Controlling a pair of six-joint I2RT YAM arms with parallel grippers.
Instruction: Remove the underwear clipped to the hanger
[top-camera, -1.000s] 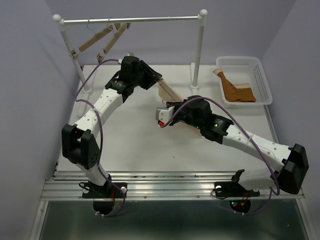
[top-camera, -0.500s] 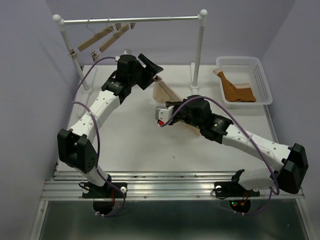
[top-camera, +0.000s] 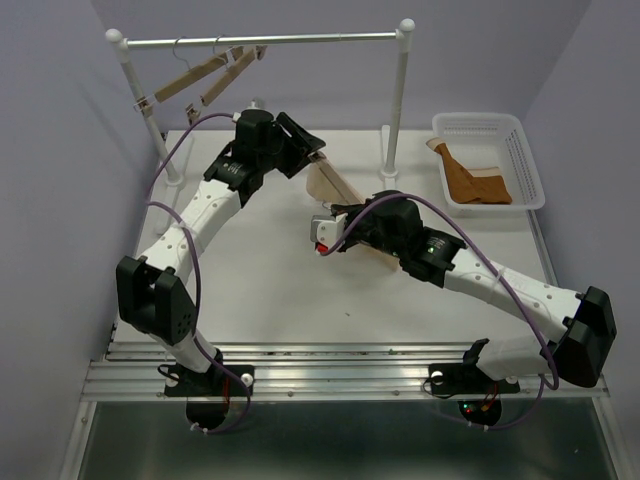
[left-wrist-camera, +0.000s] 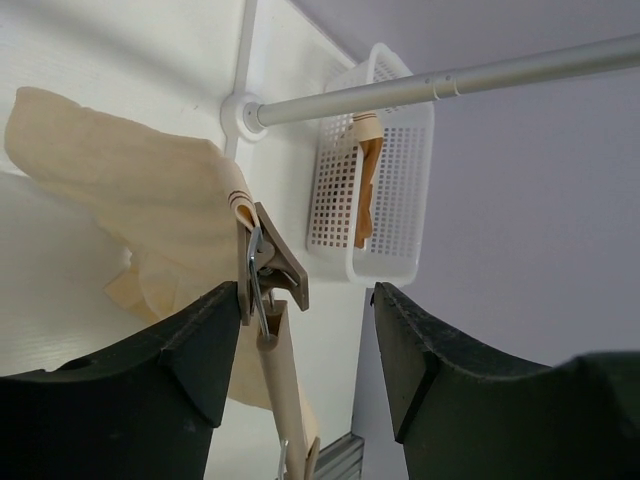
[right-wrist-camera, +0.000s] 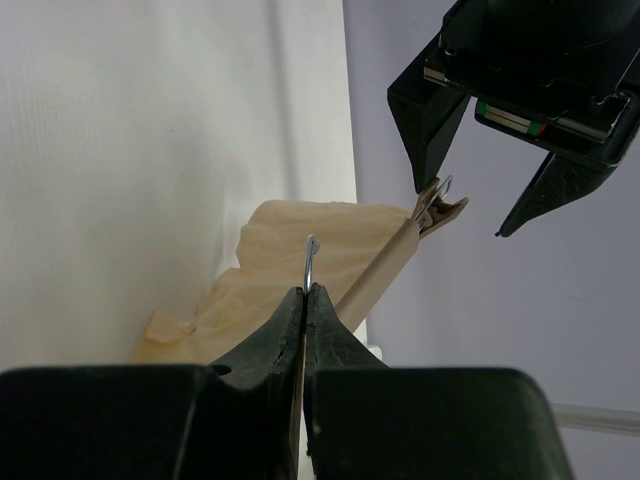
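Your left end effector (left-wrist-camera: 305, 295) gaped wide around the slim light-wood hanger (left-wrist-camera: 280, 380) at its clip (left-wrist-camera: 275, 265); your right end effector (right-wrist-camera: 305, 297) pinched the hook (right-wrist-camera: 311, 250).

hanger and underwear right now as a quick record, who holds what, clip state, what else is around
hanger: slanted, hook pinched by the right tool
underwear: cream fabric hanging from the end clip
end clip: closed on the fabric
left tool: open, jaws either side of that clip
right tool: shut on the hook
basket: white, holds an orange-brown cloth
rail: two more hangers hang from it
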